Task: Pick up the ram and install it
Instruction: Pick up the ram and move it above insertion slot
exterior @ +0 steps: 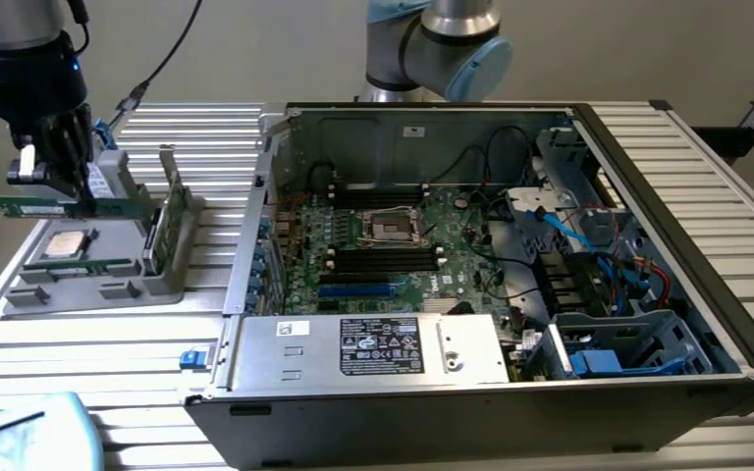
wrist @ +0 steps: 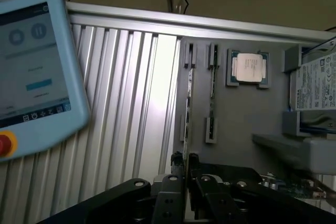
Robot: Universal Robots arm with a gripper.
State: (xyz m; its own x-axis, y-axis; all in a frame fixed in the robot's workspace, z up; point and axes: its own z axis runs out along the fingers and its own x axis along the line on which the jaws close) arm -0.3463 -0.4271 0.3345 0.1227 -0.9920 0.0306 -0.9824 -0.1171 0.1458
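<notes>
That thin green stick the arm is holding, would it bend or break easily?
Probably stiff: the green stick juts level from the end effector without sagging. Likely light, being so thin. Possibly fragile, since it looks like a bare circuit board.

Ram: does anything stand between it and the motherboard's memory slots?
Yes. The thin green ram stick, gripped by the black gripper above the grey parts tray, has two things between it and the black memory slots: a thin upright green board standing in that tray, and the open computer case's grey metal side wall.
</notes>
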